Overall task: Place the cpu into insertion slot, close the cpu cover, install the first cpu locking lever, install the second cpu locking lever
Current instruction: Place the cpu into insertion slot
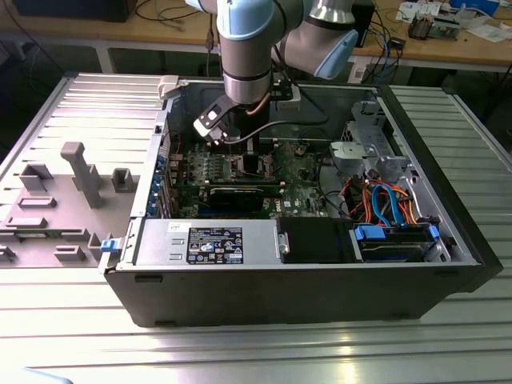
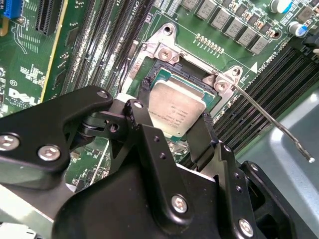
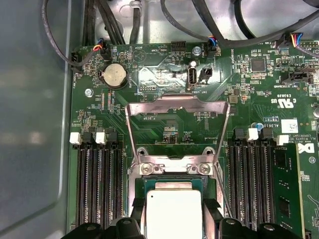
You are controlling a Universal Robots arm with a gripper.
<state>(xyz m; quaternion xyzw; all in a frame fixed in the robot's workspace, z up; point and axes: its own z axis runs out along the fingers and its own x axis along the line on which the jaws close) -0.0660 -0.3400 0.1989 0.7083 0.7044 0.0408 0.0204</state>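
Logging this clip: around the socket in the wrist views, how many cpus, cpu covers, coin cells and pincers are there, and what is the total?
cpu: 1, between the pincer's fingers
cpu cover: 1, swung open
coin cell: 1
pincer: 1
Total: 4

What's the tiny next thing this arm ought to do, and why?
Probably ease the chip straight down into the socket: the gripper grips it right at the socket, and the cover lies flipped open, out of the way.

The end effector point(image 2: 174, 119) clasps the cpu point(image 2: 177, 107) (silver top upward) over the insertion slot point(image 2: 151, 70).
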